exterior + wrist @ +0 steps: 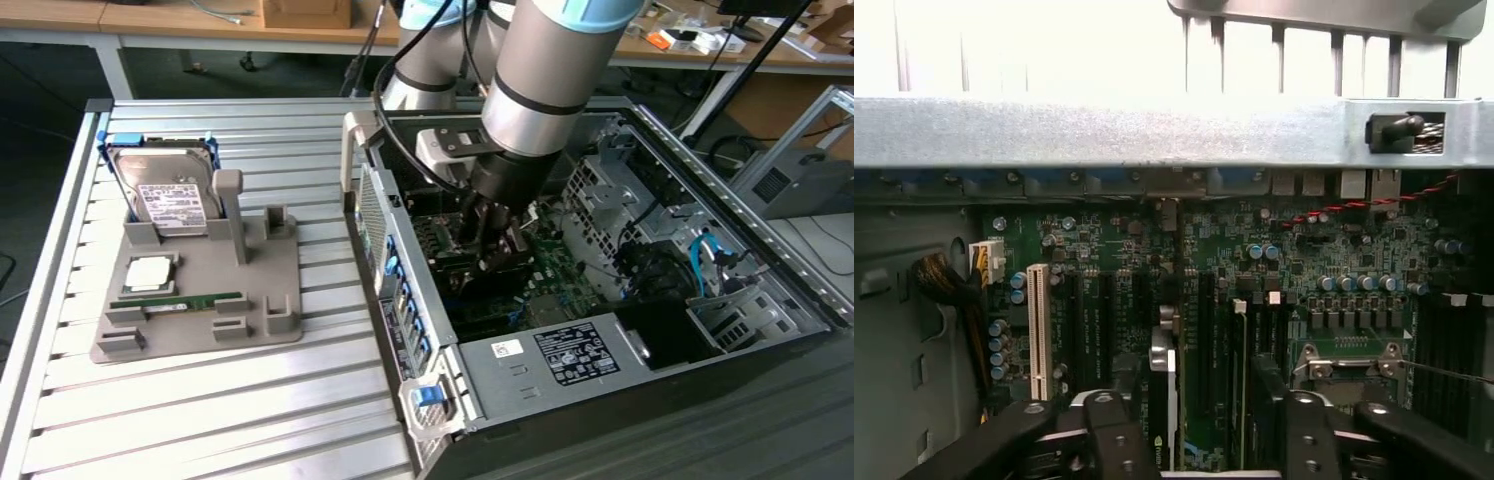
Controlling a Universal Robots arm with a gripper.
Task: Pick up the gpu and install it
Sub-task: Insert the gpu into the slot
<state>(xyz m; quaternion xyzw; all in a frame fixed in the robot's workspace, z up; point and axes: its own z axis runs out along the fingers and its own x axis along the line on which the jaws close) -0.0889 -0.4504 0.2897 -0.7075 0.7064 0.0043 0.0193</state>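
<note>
Gpu (1164,390) down inside the case (667,330), upright on its thin edge. Stands on the green board (1334,260), in among the long black slots. Looks thin and dark in the wrist view, with a silver strip along one side. Cannot tell if pushed all the way in.

Gripper (1192,415) right over the gpu, with fingers (1109,425) wide apart. One black finger on each side of the card, a gap on both sides. Holds nothing. In the exterior view, gripper (494,250) low in the open case, just above the board, under the fat gray arm (547,70).

Near the gpu, a white slot (1037,330) standing out on the board. Beside that, a row of small blue round parts. Past the board, a gray metal rail (1154,130) of the case, and a thin red and black wire (1374,200) under it.

Case lying on its side on the counter (200,420), open side up. Blue cables (707,260) at the exterior view's right side of the case.

Gray tray (267,290) on the counter, at the exterior view's left, well apart from the gripper. Hard drive (167,195) leaning up at the far end of the tray. Square chip (150,272) flat in front of the drive. Green memory stick (180,300) lying just in front of the chip.
</note>
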